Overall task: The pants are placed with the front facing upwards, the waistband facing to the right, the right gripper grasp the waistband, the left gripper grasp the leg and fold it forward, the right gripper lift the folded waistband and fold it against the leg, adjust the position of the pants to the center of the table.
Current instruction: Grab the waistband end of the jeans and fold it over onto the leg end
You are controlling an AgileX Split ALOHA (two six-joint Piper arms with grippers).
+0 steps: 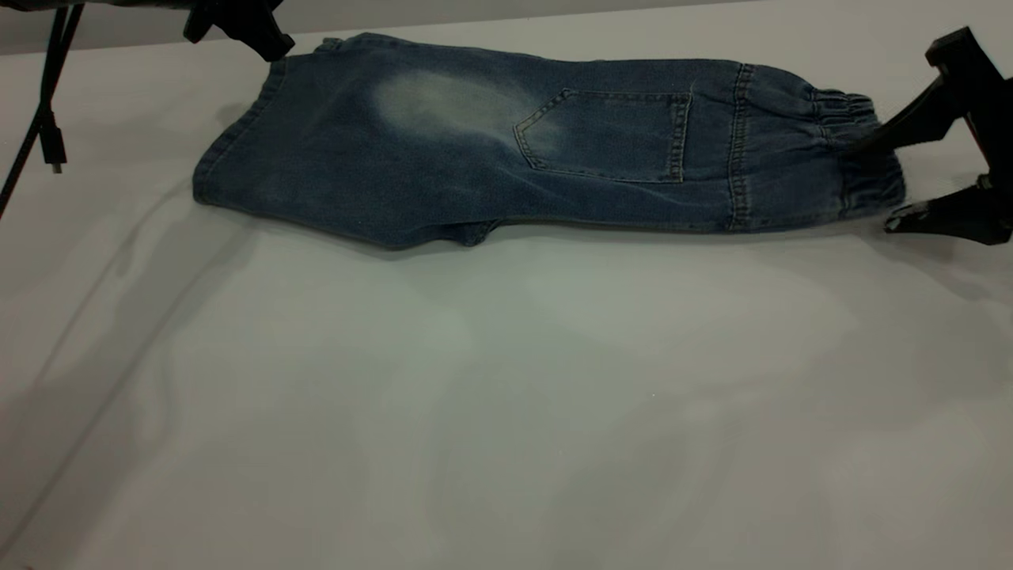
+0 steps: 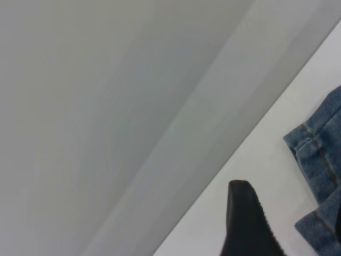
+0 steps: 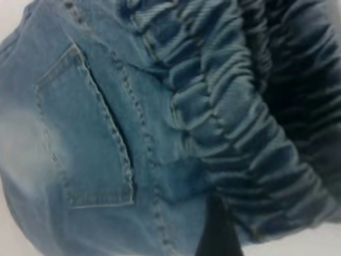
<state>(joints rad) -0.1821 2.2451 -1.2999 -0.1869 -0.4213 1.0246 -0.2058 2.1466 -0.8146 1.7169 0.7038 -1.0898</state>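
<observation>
The blue denim pants (image 1: 475,158) lie flat near the far edge of the white table (image 1: 506,396), folded lengthwise with a patch pocket (image 1: 609,134) on top. The gathered waistband (image 1: 839,111) points right, and the leg (image 1: 316,142) with its pale faded patch points left. My right gripper (image 1: 877,184) is open at the waistband's end, one finger over the elastic and the other on the table at its near corner. The right wrist view shows the elastic (image 3: 229,106) filling the right half of the picture behind one finger (image 3: 218,234). My left gripper (image 1: 245,32) hovers at the leg hem's far corner, open, beside the hem (image 2: 319,154).
A black cable (image 1: 47,119) hangs at the far left above the table. A grey wall runs behind the table's far edge. Bare white tabletop spreads in front of the pants to the near edge.
</observation>
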